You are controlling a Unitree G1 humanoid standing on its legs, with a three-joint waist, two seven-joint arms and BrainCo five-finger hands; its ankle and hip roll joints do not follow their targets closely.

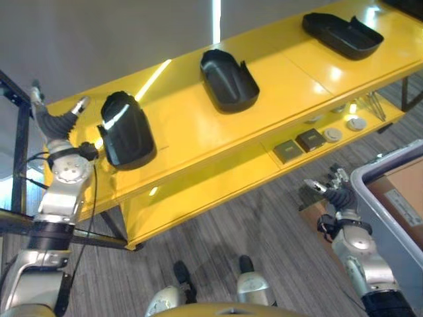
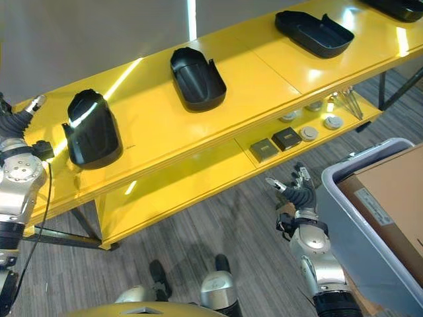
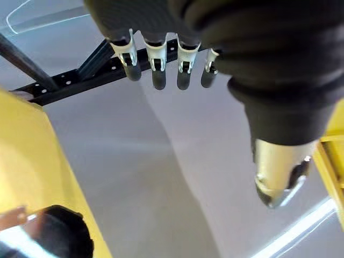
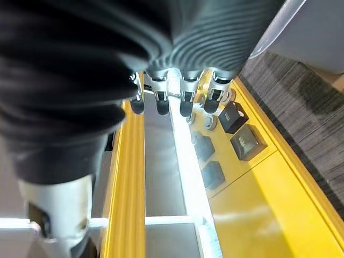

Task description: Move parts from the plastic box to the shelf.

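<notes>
With four black parts (image 1: pixel 229 80) already on the yellow shelf (image 1: pixel 192 125), I hold both robot hands empty, fingers relaxed; my left robot hand (image 1: pixel 58 119) hangs just beside the nearest part (image 1: pixel 125 130) and could knock it, while the right robot hand (image 2: pixel 295 187) waits near the plastic box (image 2: pixel 367 228).

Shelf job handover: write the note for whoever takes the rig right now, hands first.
Left hand: open, holding nothing, raised at the left end of the yellow shelf, beside the nearest black part.
Right hand: open, holding nothing, low in front of the lower shelf level, next to the grey plastic box.
Done: four black parts lie on the top level; the other three are further along it.
Left: the box shows a cardboard carton; whether parts remain inside cannot be told.
</notes>
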